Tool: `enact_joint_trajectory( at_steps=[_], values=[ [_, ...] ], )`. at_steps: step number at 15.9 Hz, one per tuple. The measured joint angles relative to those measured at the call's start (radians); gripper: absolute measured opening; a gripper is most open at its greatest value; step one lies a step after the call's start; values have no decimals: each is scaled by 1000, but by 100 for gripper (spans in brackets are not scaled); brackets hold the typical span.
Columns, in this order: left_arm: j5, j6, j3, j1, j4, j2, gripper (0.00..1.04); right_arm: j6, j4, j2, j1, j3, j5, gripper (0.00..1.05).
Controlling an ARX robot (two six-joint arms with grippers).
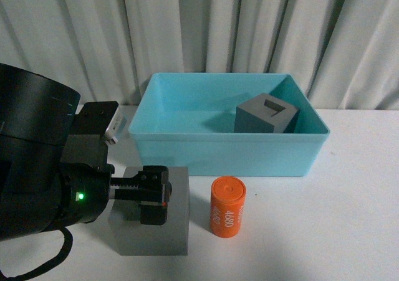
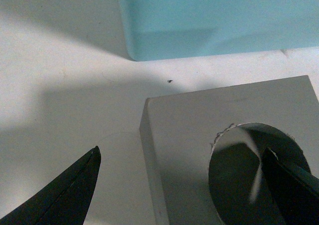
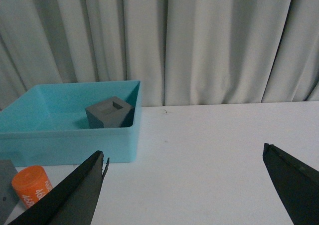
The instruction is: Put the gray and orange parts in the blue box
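A gray cube with a round recess (image 1: 174,231) (image 2: 199,130) sits on the white table in front of the blue box (image 1: 224,153). My left gripper (image 1: 153,197) (image 2: 182,185) hangs open right over it. One fingertip (image 2: 291,182) is at the round recess and the other (image 2: 70,190) is past the cube's edge, over the table. The orange cylinder (image 1: 227,207) (image 3: 32,185) stands upright beside this cube. A second gray cube with a rectangular recess (image 1: 267,114) (image 3: 109,112) rests inside the blue box (image 3: 70,140). My right gripper (image 3: 184,185) is open over bare table, holding nothing.
Grey curtains (image 1: 249,25) hang close behind the table. The box's near wall (image 2: 219,20) is a short way beyond the cube under my left gripper. White table (image 1: 349,231) stretches to the right of the orange cylinder.
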Motion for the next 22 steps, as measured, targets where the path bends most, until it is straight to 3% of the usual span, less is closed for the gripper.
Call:
enact_joint_trajectory(
  at_steps=[4, 9, 11, 19, 22],
  values=[
    [2, 9, 0, 6, 0, 0, 92, 0, 0, 0, 0, 0, 0, 98],
    [22, 14, -18, 16, -2, -21, 40, 0, 0, 0, 0, 0, 0, 98],
    [22, 13, -23, 28, -37, -53, 24, 0, 0, 0, 0, 0, 0, 98],
    [-8, -93, 38, 146, -294, -491, 20, 0, 0, 0, 0, 0, 0, 98],
    [-14, -83, 234, 115, -280, -359, 20, 0, 0, 0, 0, 0, 0, 98]
  ],
)
